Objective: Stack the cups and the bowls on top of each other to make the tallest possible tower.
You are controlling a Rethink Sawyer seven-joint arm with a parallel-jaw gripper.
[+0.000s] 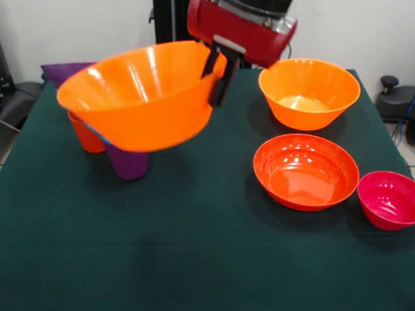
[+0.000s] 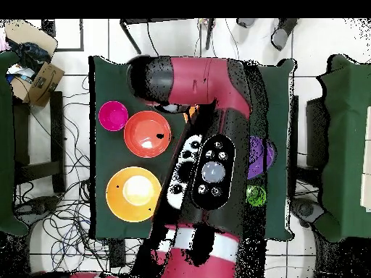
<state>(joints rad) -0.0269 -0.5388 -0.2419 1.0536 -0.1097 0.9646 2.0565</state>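
A large orange bowl [image 1: 142,97] hangs tilted over the left of the table, and my gripper [image 1: 216,72] is shut on its right rim, one finger inside and one outside. Below it stands an upright purple cup [image 1: 128,162], with a sliver of blue bowl [image 1: 98,134] showing between cup and orange bowl. I cannot tell whether the orange bowl rests on them. An orange cup [image 1: 86,136] stands just left of the purple cup. A purple bowl [image 1: 65,70] [image 2: 262,156] sits behind. In the overhead view a green cup [image 2: 255,194] shows beside the arm, which hides the gripper.
On the right stand a second large orange bowl [image 1: 308,92] [image 2: 133,193], a shallow red-orange bowl [image 1: 305,171] [image 2: 147,134] and a small magenta bowl [image 1: 389,199] [image 2: 114,116] near the table's edge. The cloth [image 1: 194,259] is dark green.
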